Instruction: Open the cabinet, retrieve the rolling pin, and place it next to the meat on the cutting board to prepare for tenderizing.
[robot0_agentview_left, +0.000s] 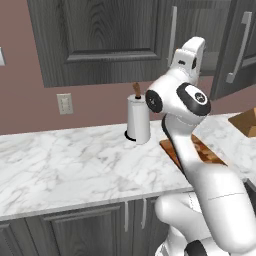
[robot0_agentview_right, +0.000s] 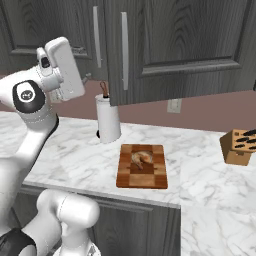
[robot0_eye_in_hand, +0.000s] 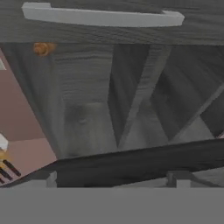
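The cabinet (robot0_agentview_left: 100, 35) hangs on the wall, and its right door (robot0_agentview_left: 235, 50) is swung out from the front. My gripper (robot0_agentview_right: 86, 78) is raised in front of the cabinet by that door's long silver handle (robot0_agentview_right: 124, 50). In the hand view the gripper (robot0_eye_in_hand: 113, 179) is open with nothing between its tips, below a bar handle (robot0_eye_in_hand: 100, 17) and grey panels. The rolling pin's end shows inside the cabinet. On the counter, the checkered cutting board (robot0_agentview_right: 142, 175) carries the small tan meat (robot0_agentview_right: 141, 158). My arm partly covers the board (robot0_agentview_left: 205, 150) in the left base view.
A white paper towel roll (robot0_agentview_right: 108, 122) on a holder stands behind the board. A tan knife block (robot0_agentview_right: 239, 146) sits at the right on the marble counter (robot0_agentview_left: 65, 170). A wall outlet (robot0_agentview_left: 64, 103) is on the pink wall. Low cabinets (robot0_agentview_left: 75, 230) run under the counter.
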